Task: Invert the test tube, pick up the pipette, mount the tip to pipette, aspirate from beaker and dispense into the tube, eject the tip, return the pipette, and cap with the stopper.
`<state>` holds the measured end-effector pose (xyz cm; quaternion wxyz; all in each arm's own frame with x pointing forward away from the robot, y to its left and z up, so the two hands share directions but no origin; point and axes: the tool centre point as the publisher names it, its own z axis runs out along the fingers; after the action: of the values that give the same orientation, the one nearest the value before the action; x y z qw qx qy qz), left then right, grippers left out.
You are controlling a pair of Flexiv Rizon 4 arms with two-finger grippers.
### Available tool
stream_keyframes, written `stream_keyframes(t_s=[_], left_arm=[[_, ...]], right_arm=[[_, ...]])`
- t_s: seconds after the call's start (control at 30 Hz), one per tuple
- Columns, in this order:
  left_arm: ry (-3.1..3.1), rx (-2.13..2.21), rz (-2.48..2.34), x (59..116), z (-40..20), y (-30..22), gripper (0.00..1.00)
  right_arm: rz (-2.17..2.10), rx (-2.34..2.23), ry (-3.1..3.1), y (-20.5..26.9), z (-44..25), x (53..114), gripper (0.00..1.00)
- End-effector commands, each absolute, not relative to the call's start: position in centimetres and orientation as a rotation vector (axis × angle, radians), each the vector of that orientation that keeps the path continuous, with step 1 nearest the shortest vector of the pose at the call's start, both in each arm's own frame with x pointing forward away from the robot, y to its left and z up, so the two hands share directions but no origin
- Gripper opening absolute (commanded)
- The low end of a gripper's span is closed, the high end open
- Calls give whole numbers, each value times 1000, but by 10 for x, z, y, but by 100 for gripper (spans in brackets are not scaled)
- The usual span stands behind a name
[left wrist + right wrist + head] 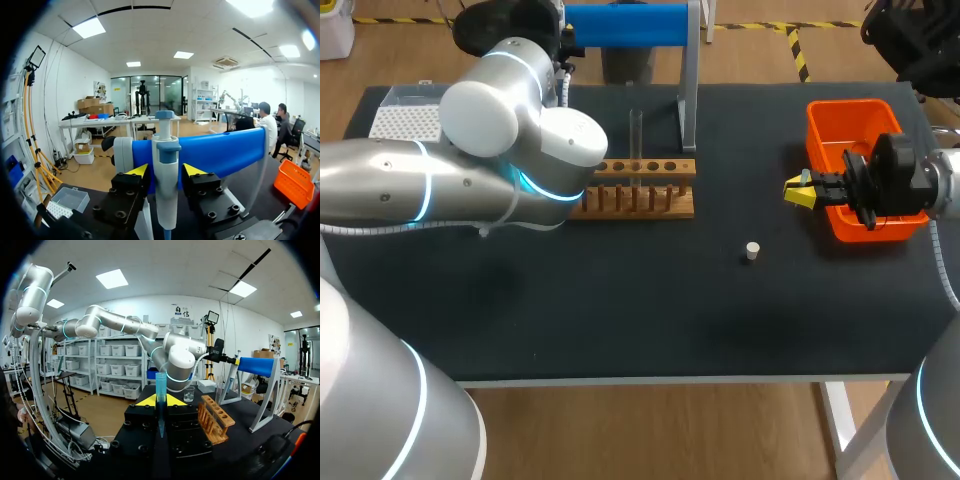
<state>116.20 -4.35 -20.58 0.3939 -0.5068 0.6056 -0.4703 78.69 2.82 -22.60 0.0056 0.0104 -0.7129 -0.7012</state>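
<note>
Left gripper [166, 172] sits around the pipette [166, 200] hung on the blue bar [625, 25], upper centre of the head view, gripping it; right gripper [160, 401] is clamped on a blue tip [160, 387]; an off-centre hold may skew the pipette, snagging the bar on lift.

My fat round silver left arm [440, 190] is shining, and thin blue rings are glowing around it. My silver right arm [935, 430] is glowing blue too. My black blocky left pincer [166, 171] is showing round screws and pointy yellow tips. My black blocky right pincer [160, 401] is looking the same.
</note>
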Motion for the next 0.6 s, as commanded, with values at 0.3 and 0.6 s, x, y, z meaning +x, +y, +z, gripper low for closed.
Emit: stream_keyframes(t_s=[0.3,0.6], left_arm=[[1525,-1282,-1199,1168,-210,-43,40],[1519,-1278,-1202,1171,-209,-41,39]], right_arm=[[-2196,31,-2234,28,-226,786,0],[-2196,31,-2234,28,-226,786,0]])
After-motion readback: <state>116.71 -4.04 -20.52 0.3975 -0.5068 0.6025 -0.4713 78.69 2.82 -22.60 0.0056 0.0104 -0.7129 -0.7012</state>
